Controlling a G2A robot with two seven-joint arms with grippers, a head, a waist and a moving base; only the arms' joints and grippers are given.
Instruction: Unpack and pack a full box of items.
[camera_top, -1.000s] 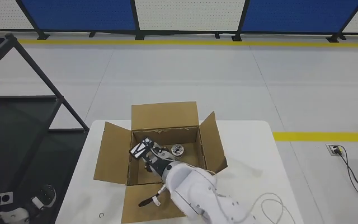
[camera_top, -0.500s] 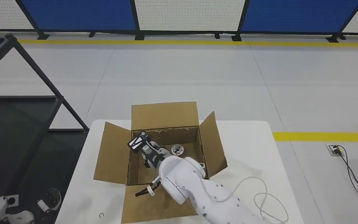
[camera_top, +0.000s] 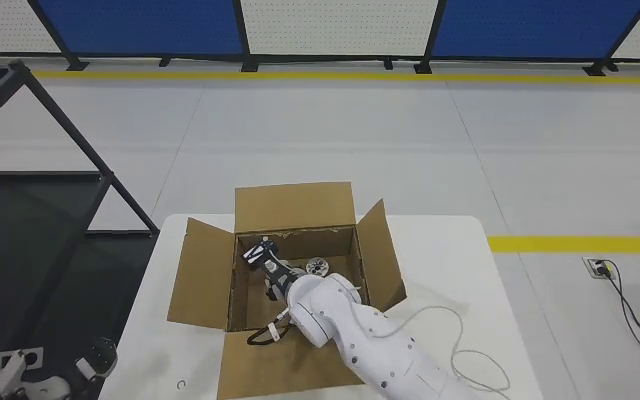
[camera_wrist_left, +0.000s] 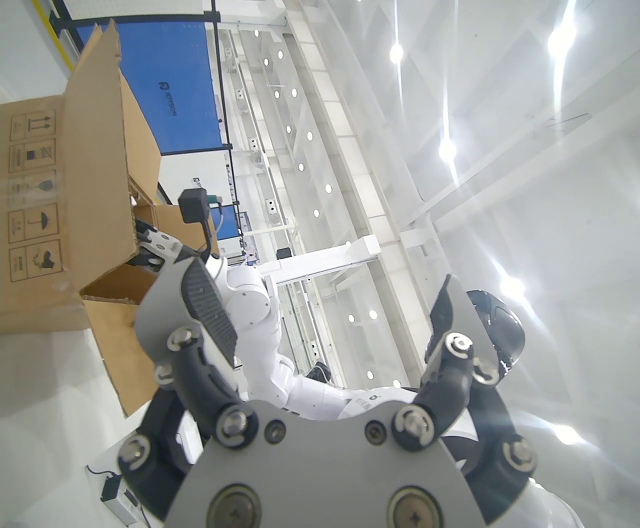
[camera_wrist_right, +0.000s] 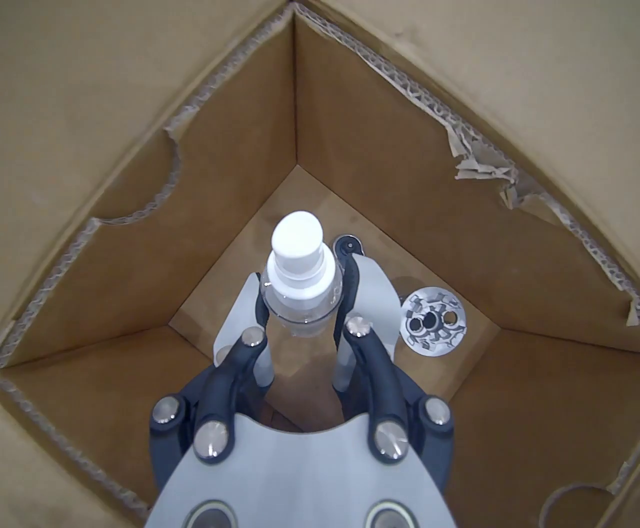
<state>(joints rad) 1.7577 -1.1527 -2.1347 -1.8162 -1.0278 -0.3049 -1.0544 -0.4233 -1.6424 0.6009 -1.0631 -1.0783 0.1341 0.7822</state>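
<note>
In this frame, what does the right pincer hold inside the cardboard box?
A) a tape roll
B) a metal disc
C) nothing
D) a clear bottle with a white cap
D: the right wrist view shows the right pincer closed around the clear bottle, while the metal disc lies apart on the floor of the cardboard box.

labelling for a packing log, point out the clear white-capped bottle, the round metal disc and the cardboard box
clear white-capped plastic bottle (camera_wrist_right: 299, 272), right wrist view, cap collar
round holed metal disc (camera_wrist_right: 433, 322), right wrist view, centre
brown cardboard box (camera_top: 295, 207), top view, far flap
</note>
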